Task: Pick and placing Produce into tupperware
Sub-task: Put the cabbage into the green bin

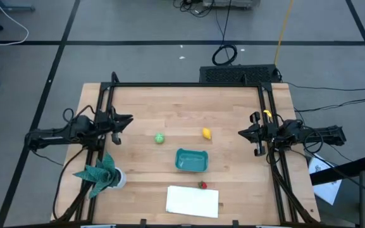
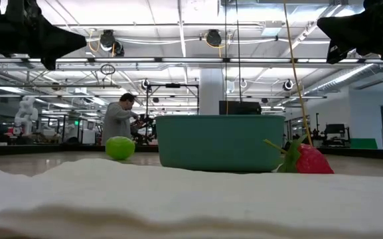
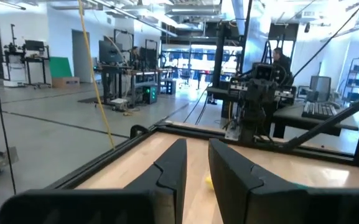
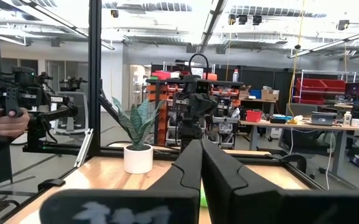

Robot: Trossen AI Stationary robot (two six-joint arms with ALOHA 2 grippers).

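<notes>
The produce lies on the wooden table: a green round piece (image 1: 159,138), a yellow lemon-like piece (image 1: 206,133) and a small red strawberry-like piece (image 1: 202,185). The teal tupperware (image 1: 191,160) stands between them with nothing showing inside; in the low view the tupperware (image 2: 220,142) has the green piece (image 2: 120,147) to its left and the red piece (image 2: 307,159) to its right. My left gripper (image 1: 126,120) hovers at the table's left edge, its fingers (image 3: 174,167) a narrow gap apart with nothing between them. My right gripper (image 1: 242,133) hovers at the right edge, shut and empty.
A white flat rectangle (image 1: 193,201) lies at the near edge beside the red piece. A teal leafy plant in a white pot (image 1: 103,172) stands at the near left. A black frame (image 1: 188,85) rims the table. People work in the room beyond.
</notes>
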